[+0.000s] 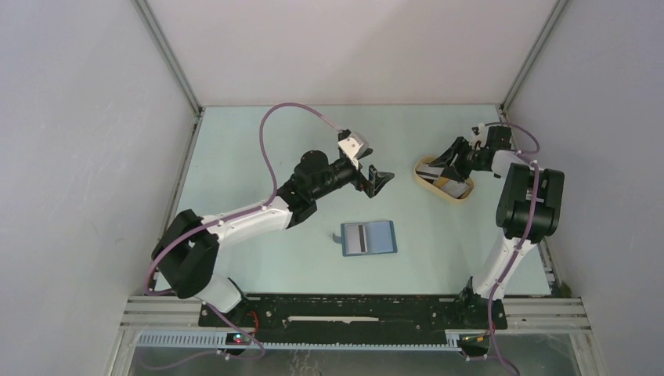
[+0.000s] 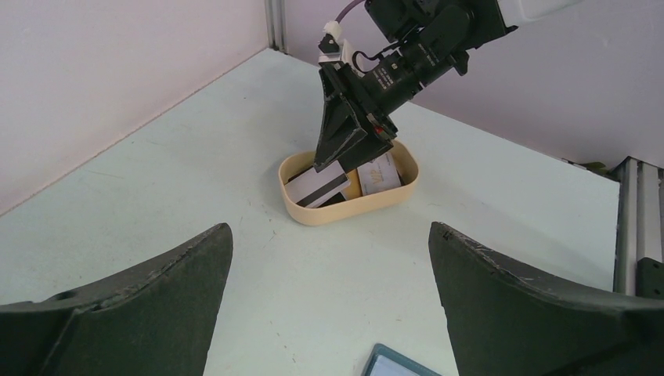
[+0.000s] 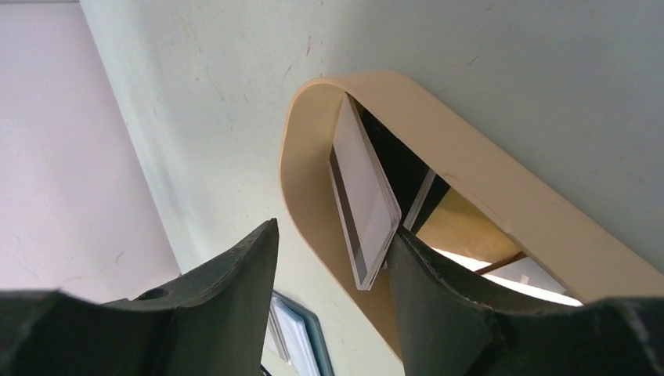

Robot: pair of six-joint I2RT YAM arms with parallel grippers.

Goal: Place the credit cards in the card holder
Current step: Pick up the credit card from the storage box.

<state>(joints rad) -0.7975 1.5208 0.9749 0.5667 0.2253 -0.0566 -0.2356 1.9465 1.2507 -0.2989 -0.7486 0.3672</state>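
Note:
The card holder [image 1: 368, 237] is a blue wallet lying open on the table, grey-white slots up; a corner shows in the left wrist view [image 2: 401, 365] and an edge in the right wrist view [image 3: 296, 338]. The credit cards [image 3: 362, 205] are a thin stack with a dark stripe, tilted on edge inside the beige oval tray [image 3: 301, 168], leaning against my right gripper's inner finger [image 3: 438, 290]. My right gripper [image 1: 438, 167] is open, one finger in the tray and one outside its end. My left gripper [image 1: 378, 180] is open and empty above the table, between wallet and tray.
The beige tray [image 1: 462, 193] sits at the back right and also holds a white card [image 2: 380, 173] and the striped cards [image 2: 317, 188]. Grey walls close off the left, right and back. The right arm's base stands near the right edge.

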